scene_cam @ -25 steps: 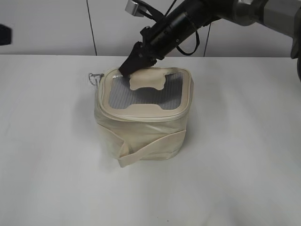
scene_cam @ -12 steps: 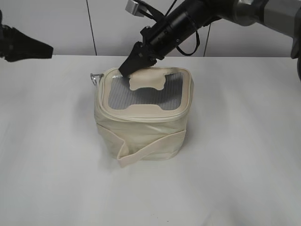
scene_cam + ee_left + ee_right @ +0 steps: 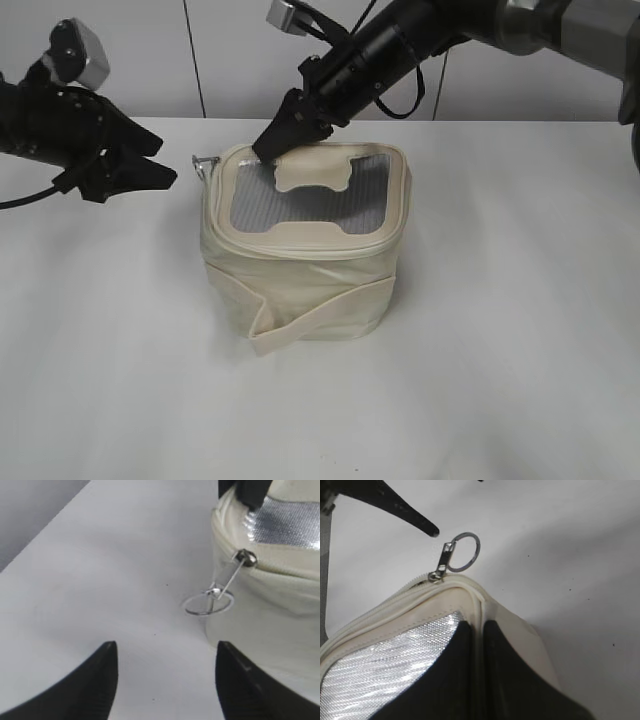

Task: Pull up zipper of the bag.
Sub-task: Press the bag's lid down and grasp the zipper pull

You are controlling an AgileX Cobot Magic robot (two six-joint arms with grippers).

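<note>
Cream bag point(image 3: 305, 250) at centre frame on the white desk point(image 3: 500, 350), mesh lid up, zipper point(image 3: 445, 582) running round the lid rim with a silver ring pull point(image 3: 208, 603) sticking out at the upper-left corner. Right gripper point(image 3: 277, 137) down from upper right, jaws clenched on the lid's rim at the back-left corner. Left gripper point(image 3: 150, 160) at left frame, near the ring pull but apart, jaws released and holding nothing.

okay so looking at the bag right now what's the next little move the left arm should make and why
Probably ease the left pincer forward and close on the ring pull. Its jaws are open and short of the ring, which hangs free at the bag's corner, while the right pincer presses on the lid rim, steadying it.
</note>
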